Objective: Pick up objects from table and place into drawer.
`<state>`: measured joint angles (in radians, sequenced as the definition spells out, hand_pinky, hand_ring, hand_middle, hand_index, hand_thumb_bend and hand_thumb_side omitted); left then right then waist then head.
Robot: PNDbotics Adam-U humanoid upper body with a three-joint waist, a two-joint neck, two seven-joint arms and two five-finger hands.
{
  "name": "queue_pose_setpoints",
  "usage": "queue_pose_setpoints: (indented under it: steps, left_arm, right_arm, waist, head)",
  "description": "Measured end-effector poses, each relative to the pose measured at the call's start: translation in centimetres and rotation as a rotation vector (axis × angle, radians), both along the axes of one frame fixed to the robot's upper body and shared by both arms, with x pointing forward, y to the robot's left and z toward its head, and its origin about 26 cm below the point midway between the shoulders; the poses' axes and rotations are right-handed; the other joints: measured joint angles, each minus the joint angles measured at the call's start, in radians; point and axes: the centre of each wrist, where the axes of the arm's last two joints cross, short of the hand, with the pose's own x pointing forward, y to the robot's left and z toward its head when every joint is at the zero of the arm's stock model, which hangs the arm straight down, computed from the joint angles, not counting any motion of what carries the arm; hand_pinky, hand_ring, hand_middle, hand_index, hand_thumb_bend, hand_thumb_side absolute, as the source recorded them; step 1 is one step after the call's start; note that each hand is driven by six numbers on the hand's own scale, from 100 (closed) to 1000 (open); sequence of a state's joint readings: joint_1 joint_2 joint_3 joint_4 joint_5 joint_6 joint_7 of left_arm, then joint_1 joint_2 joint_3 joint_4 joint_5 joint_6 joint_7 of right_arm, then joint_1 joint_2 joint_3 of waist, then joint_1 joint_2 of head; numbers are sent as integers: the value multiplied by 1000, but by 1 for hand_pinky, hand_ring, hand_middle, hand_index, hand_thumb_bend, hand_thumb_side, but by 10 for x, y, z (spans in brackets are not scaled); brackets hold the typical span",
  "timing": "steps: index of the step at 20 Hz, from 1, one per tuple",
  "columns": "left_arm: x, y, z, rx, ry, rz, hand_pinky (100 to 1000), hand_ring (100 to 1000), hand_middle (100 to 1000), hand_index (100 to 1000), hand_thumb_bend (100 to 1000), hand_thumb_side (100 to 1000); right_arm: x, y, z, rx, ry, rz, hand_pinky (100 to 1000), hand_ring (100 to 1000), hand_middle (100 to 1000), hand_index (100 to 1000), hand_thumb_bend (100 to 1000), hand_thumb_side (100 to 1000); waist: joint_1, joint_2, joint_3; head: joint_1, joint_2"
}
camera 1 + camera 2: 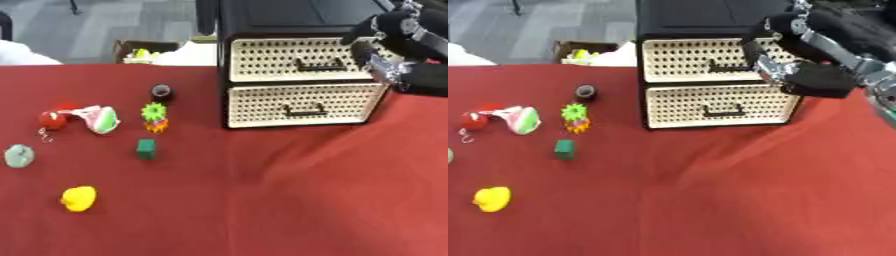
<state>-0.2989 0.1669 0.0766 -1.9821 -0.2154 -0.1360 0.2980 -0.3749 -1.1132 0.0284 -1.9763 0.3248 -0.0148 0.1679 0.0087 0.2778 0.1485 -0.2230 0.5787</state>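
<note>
Drawer shut, right hand beside handle

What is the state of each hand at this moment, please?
Left hand: not in view.
Right hand: in front of the upper drawer, by its handle; whether its fingers are open or shut cannot be told.

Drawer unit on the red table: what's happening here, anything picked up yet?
Nothing picked up yet. The right hand is up at the drawer unit, by the top drawer near its handle; whether it grips the handle cannot be told. Both drawers look closed. The small things lie untouched on the red table: yellow duck, green block, green and orange toy, dark round thing, and a few more at the left. The left hand is not in view.
</note>
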Motion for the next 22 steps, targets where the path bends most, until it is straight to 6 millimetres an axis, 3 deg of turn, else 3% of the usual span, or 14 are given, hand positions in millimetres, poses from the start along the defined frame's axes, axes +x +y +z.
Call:
queue_pose_setpoints:
  steps: [10, 22]
  left_arm:
    - [0, -2, 0, 3, 0, -12, 651, 545, 659, 746, 100, 801]
    - [0, -2, 0, 6, 0, -16, 650, 543, 660, 745, 100, 803]
  right_arm:
    - [11, -2, -6, -18, 46, -46, 100, 100, 100, 736, 100, 1000]
    - [25, -19, -17, -6, 73, -84, 100, 100, 100, 733, 100, 1000]
  waist:
    - [-6, 2, 6]
    - [-5, 13, 13]
  head:
    - [-12, -2]
    - [-21, -18]
